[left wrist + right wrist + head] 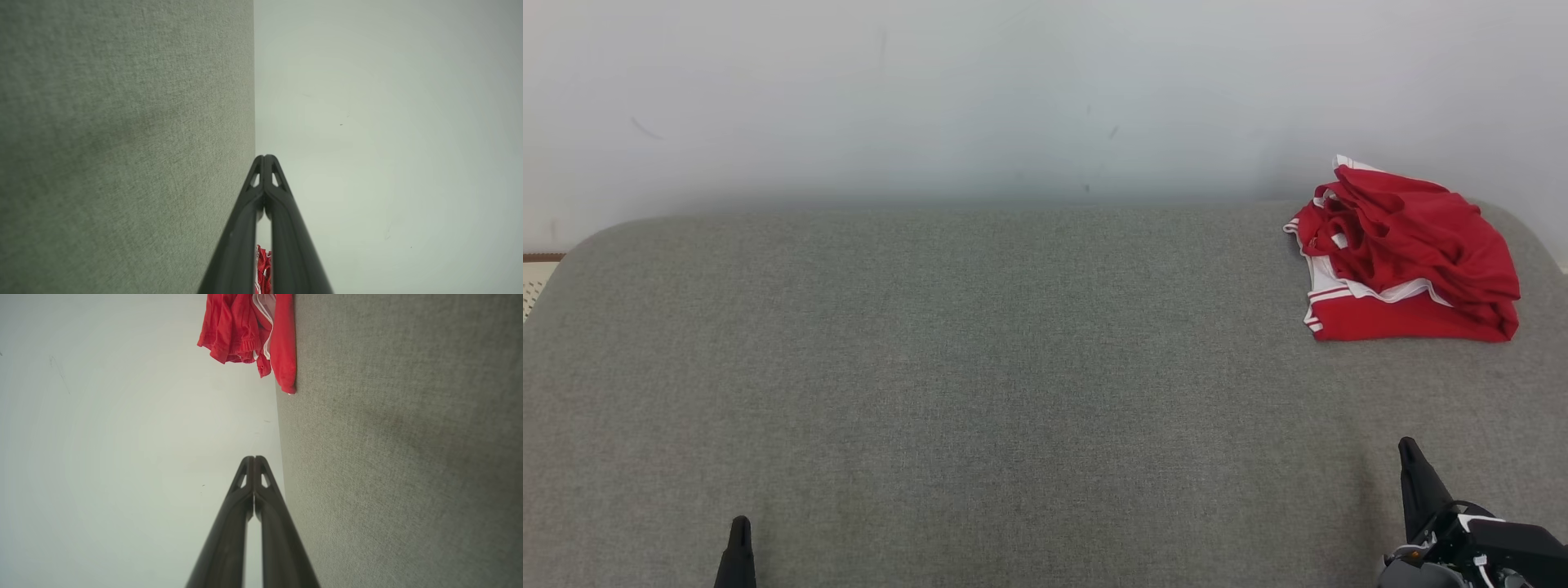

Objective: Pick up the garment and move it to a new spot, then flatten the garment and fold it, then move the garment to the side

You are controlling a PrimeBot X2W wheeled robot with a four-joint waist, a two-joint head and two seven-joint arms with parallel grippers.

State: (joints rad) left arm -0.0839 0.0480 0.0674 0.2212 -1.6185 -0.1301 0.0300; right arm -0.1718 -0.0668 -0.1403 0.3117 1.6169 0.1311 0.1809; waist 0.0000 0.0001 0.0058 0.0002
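At the far left edge of the head view, just past the rounded corner of the bench [1013, 367], a thin brown strip [541, 256] and a pale patterned patch [533, 290] peek in. It may be floor or a mat, but too little shows to tell. The bench is covered in grey woven cloth and runs the full width of the view. It backs onto a plain pale wall [1013, 98] that carries a few faint marks.

At the lower left, the left claw [740, 524] rises over the near part of the bench, with only its dark tip showing. Its own wrist view shows it closed tip to tip, with nothing in its grip. The middle of the bench is bare cloth.

At the lower right stands the right claw [1406, 447], reaching a little further up the bench than the left one. It is also pressed fully together (its wrist view shows the two halves meeting at the tip) and it grips nothing.

The garment [1409, 261] is red with white trim. It lies in a loosely bunched heap at the far right rear of the bench, close to the wall and well apart from both claws.
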